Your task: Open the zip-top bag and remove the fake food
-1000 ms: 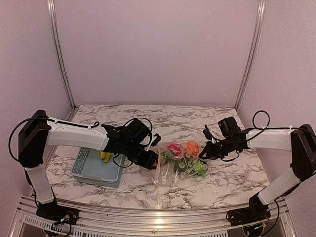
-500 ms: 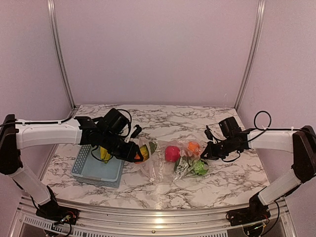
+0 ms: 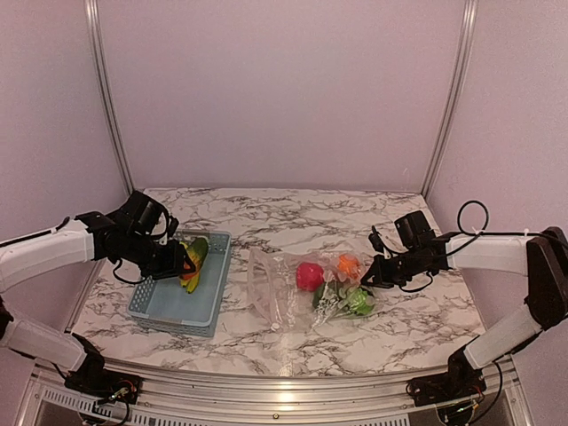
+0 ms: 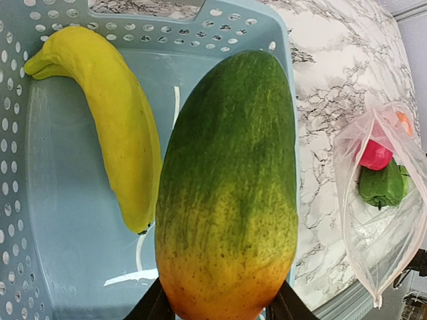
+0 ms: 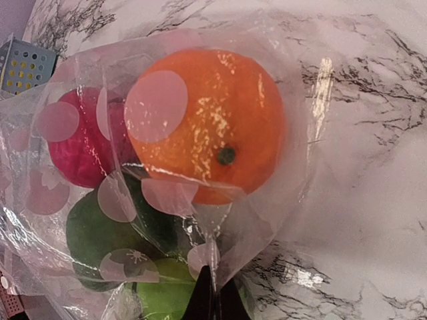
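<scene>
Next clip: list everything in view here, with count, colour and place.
table: one, white marble, under everything
basket: one, light blue, table's left
banana: one, yellow, in basket
orange-green piece: one, held over basket
zip-top bag: one, clear, table centre
red fruit: one, in bag
orange: one, in bag
green pieces: at least two, in bag
left gripper: black, jaws shut on orange-green piece
right gripper: black, jaws shut on zip-top bag

Marbled table (image 3: 293, 213), pale lilac walls (image 3: 284, 89), metal corner rails (image 3: 110, 98)

Marble table (image 3: 293, 213) under basket (image 3: 173, 324), zip-top bag (image 3: 271, 293)
</scene>
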Robot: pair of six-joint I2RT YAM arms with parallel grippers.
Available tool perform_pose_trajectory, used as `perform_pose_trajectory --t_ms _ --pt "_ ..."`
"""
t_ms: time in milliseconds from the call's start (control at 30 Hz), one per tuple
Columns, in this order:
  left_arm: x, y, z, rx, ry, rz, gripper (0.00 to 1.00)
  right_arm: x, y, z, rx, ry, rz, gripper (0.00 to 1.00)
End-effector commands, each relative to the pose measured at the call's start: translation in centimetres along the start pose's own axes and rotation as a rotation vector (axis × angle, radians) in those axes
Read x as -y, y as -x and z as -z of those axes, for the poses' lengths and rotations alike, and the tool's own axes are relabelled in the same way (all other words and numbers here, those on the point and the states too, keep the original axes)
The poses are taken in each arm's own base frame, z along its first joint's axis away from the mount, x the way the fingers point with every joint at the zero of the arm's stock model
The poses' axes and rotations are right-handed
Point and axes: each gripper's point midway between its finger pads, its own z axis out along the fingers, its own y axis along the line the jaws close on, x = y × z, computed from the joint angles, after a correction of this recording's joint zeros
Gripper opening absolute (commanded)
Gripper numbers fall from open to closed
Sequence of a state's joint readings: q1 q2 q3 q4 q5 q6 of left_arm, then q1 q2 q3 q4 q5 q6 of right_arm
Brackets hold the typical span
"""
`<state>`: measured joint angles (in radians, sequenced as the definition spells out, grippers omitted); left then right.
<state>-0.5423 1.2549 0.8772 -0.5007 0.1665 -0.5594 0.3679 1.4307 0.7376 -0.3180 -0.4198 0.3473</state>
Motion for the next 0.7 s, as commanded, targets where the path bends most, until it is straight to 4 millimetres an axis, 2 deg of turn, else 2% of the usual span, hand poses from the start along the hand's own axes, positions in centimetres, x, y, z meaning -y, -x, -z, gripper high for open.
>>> perform_pose_trajectory --t_ms 0,67,167,300,367,433,533,600,667 --pt "-1.0 0.1 -1.8 -0.041 0.034 0.025 0.33 -0.1 0.3 0.3 0.011 0.014 -0.011 0.0" --pt "-0.9 0.7 -2.7 -0.045 0.046 0.023 0.37 -0.3 0.4 0.3 0.014 0.025 -0.012 0.0" --pt "-0.9 1.6 -3.7 -0.049 0.067 0.032 0.56 -0.7 0.5 0.3 0.013 0.044 -0.014 0.0" --pt "-0.3 2.7 -3.1 -0.004 0.055 0.033 0.7 -0.8 0.4 0.5 0.013 0.05 -0.011 0.0" --pt "0.1 3.2 -2.4 0.025 0.041 0.016 0.74 -1.0 0.4 0.5 0.012 0.056 -0.01 0.0" --pt "1.1 3.6 -1.7 0.048 -0.008 -0.003 0.74 -1.1 0.4 0.4 0.009 0.064 -0.008 0.0" --pt "4.7 3.7 -0.1 0.097 -0.16 -0.066 0.7 -1.1 0.2 0.4 0.007 0.067 -0.01 0.0" --pt "6.7 3.0 0.1 0.097 -0.244 -0.095 0.65 -1.1 0.1 0.4 0.004 0.071 -0.012 0.0" --pt "7.9 1.7 -0.7 0.067 -0.296 -0.111 0.58 -1.1 0.0 0.3 0.002 0.078 -0.014 0.0"
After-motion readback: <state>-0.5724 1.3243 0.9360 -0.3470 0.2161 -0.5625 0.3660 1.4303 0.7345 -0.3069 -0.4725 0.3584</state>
